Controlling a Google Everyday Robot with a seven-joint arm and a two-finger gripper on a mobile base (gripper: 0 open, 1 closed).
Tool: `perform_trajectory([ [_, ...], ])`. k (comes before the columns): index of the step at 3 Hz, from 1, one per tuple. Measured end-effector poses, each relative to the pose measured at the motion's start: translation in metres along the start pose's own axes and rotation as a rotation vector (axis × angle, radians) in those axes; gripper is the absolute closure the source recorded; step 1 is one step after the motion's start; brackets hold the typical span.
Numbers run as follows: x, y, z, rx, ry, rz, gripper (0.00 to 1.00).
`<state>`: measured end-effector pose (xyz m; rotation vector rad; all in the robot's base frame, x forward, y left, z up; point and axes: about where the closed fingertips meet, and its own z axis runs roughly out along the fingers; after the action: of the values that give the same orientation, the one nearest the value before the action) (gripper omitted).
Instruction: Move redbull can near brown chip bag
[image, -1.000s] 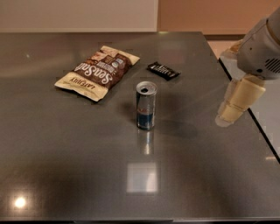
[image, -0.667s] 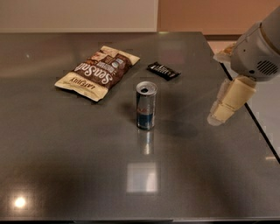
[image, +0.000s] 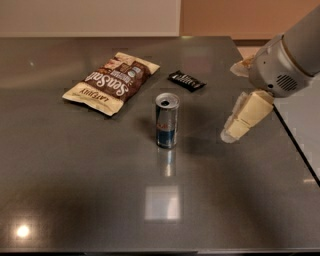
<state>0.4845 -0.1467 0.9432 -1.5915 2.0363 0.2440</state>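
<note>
The redbull can (image: 166, 121) stands upright near the middle of the dark table, silver and blue with its pull-tab top showing. The brown chip bag (image: 112, 82) lies flat up and to the left of the can, about a can's height away. My gripper (image: 239, 123), with cream-coloured fingers pointing down and left, hovers over the table to the right of the can, well apart from it and holding nothing that shows.
A small black wrapper (image: 186, 80) lies behind the can, to the right of the bag. The table's right edge (image: 295, 145) runs diagonally just past the gripper. A wall stands behind the table.
The gripper has moved left and a little down, closer to the can. The can, bag and wrapper have not moved.
</note>
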Motion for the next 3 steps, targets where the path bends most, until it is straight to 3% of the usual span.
perform_trajectory([
  [1, -0.013, 0.001, 0.020, -0.028, -0.066, 0.012, 0.00],
  [2, -0.017, 0.002, 0.027, -0.040, -0.083, 0.015, 0.00],
  [3, -0.037, 0.007, 0.053, -0.068, -0.121, 0.004, 0.00],
])
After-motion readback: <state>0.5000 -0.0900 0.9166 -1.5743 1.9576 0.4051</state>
